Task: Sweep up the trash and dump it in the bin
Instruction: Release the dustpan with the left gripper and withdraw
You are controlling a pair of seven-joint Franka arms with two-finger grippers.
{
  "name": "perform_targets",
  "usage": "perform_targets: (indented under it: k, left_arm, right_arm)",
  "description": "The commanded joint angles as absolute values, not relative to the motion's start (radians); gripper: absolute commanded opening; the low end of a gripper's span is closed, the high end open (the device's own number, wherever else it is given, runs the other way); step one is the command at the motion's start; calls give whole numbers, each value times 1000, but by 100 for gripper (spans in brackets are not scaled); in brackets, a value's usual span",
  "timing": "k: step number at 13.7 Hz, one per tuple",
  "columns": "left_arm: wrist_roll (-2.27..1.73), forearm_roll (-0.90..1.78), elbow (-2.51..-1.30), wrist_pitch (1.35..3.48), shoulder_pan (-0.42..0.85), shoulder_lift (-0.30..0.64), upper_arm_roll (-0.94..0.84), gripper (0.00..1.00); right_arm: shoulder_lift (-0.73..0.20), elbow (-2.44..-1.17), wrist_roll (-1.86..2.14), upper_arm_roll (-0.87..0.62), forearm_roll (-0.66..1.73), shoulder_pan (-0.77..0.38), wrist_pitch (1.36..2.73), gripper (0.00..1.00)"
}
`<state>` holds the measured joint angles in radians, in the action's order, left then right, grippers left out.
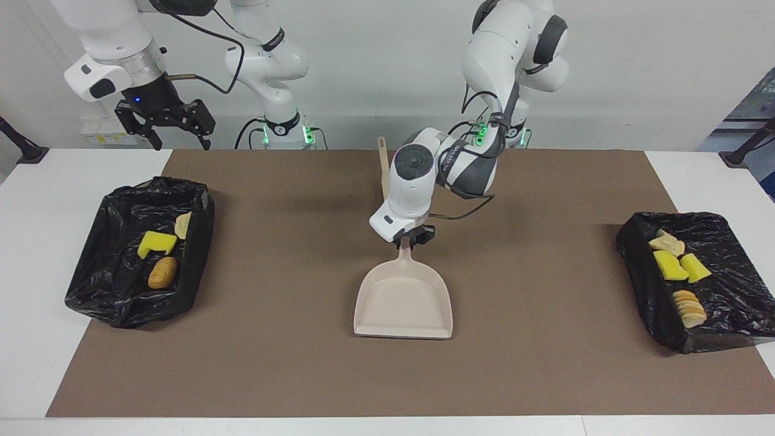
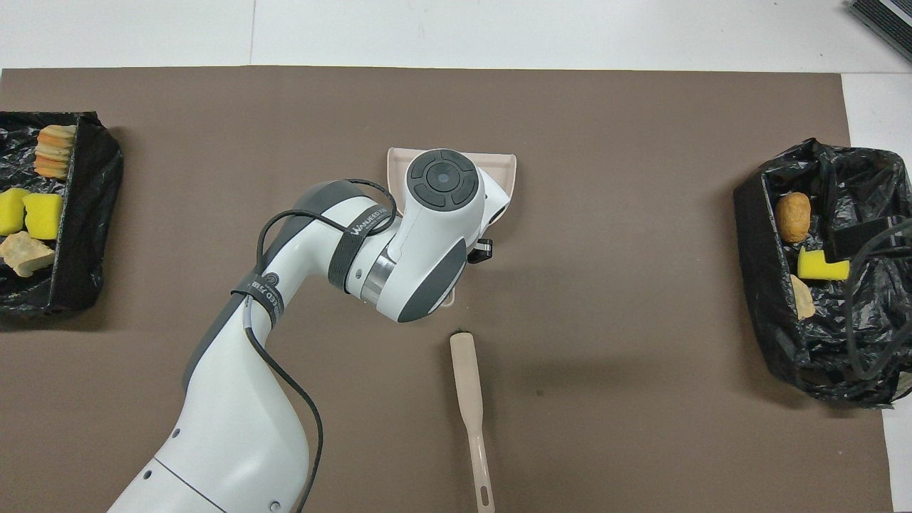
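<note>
The beige dustpan (image 1: 404,300) lies flat on the brown mat at mid-table, its mouth facing away from the robots. My left gripper (image 1: 408,241) is starting to open around its handle. In the overhead view the left wrist covers the handle and much of the dustpan (image 2: 502,164). All the trash sits in two black-lined bins. The bin (image 1: 97,297) at the right arm's end holds a yellow sponge (image 1: 156,242) and a brown pastry (image 1: 162,272). The bin (image 1: 636,266) at the left arm's end holds two yellow sponges (image 1: 669,265) and a croissant (image 1: 689,307). My right gripper (image 1: 177,140) waits open, high over its bin.
The beige brush (image 2: 470,399) lies on the mat between the dustpan and the robots, its handle pointing toward them. The left arm partly hides the brush (image 1: 382,166) in the facing view. The brown mat (image 1: 290,363) covers most of the white table.
</note>
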<state>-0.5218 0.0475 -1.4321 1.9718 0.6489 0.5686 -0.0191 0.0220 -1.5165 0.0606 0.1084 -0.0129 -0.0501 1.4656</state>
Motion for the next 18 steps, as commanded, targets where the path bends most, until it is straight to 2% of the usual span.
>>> perform_targets:
  k: [1, 3, 8, 10, 14, 18]
  left_arm:
    - [-480, 66, -1442, 1979, 623, 542, -2, 100]
    - [-407, 66, -1526, 1976, 589, 456, 6, 100]
    - [-137, 64, -1736, 1953, 404, 246, 8, 100]
    - [-14, 66, -1781, 1918, 326, 160, 8, 100]
    - [194, 64, -1770, 1801, 177, 45, 9, 100]
    - [245, 46, -1637, 1662, 117, 35, 11, 100]
  right_arm:
    - [44, -1540, 41, 107, 5, -49, 1466, 100]
    - [44, -1540, 43, 107, 5, -49, 1466, 100]
    - [44, -1540, 43, 107, 5, -49, 1466, 100]
    - [44, -1540, 41, 107, 5, -49, 1465, 100]
    - [46, -1540, 35, 109, -5, -38, 1467, 100]
    - [48, -1542, 35, 107, 5, -49, 1462, 100]
